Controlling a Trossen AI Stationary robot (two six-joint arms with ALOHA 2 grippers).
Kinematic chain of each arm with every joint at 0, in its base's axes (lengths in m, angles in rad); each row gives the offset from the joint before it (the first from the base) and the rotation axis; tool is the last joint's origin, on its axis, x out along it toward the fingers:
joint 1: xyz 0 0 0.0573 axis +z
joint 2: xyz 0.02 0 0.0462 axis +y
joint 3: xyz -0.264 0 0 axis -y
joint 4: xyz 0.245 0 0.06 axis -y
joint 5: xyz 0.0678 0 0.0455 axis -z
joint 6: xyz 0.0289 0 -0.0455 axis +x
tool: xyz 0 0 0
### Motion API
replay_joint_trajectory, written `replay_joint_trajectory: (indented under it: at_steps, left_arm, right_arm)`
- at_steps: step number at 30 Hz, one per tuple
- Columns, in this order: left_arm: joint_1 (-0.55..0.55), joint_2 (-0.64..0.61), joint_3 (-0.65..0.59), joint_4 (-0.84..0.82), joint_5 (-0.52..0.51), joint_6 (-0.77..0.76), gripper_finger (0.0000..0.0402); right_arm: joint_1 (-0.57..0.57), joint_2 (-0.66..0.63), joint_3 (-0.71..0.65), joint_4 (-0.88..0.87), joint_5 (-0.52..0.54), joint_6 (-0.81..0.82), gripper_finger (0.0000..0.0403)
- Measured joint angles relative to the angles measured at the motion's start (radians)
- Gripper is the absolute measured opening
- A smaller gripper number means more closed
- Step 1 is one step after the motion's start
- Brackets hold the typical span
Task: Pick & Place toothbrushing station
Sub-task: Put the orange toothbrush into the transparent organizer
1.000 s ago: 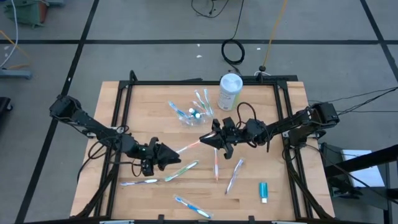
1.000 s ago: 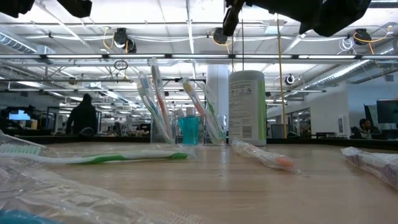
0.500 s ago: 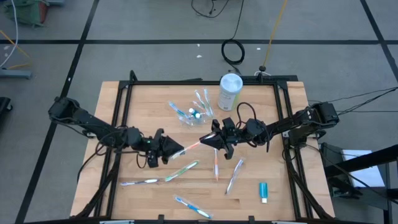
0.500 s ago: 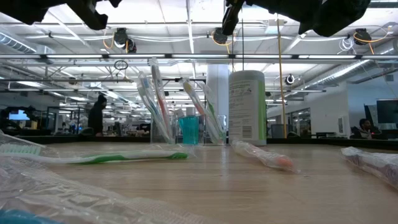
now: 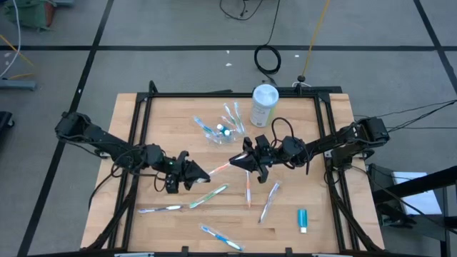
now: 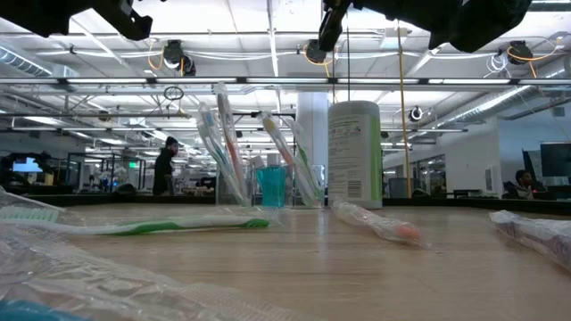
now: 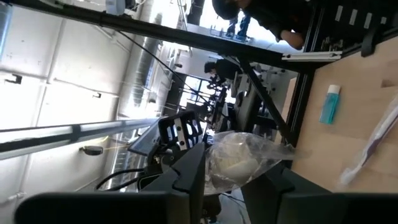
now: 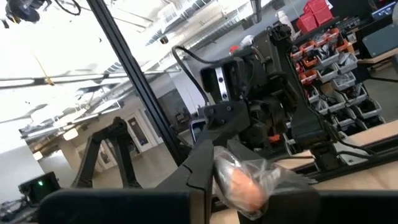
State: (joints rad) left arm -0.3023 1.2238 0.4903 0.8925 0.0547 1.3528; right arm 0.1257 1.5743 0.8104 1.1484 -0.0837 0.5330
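1. Clear plastic wrapping, bunched around a pale brush head, sits pinched between the dark fingers of the left gripper, which has closed onto one end of a wrapped pink toothbrush held above the wooden table.
2. The right gripper clamps the opposite, orange-tipped end of the same toothbrush, its fingers nearly together around the wrap; the two grippers face each other across the short span of the brush.
3. Just below that span, a green-handled toothbrush lies on the boards, and beyond the left gripper a further wrapped brush rests near the table's front.
4. Beside the right gripper, two more wrapped toothbrushes lie on the wood; a blue toothpaste tube lies farther out toward the front right corner.
5. Behind both grippers, the clear cup holds several upright toothbrushes, with a white-and-green canister standing just beside it.
6. Another blue-handled toothbrush lies near the front edge, well apart from both arms.
7. In the low view, a person stands in the room far behind the table.
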Motion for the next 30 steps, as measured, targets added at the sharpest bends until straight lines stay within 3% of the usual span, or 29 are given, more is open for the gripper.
replay_joint_trajectory:
  at_steps: [12, 30]
  left_arm:
    - [0.000, 0.000, 0.006, 0.003, -0.003, -0.023, 0.0092]
    - [0.000, 0.000, 0.007, -0.001, -0.010, -0.101, 0.0092]
  right_arm:
    - [0.000, 0.000, 0.000, -0.017, 0.000, -0.022, 0.0067]
    - [-0.001, 0.000, 0.000, -0.026, 0.000, -0.070, 0.0068]
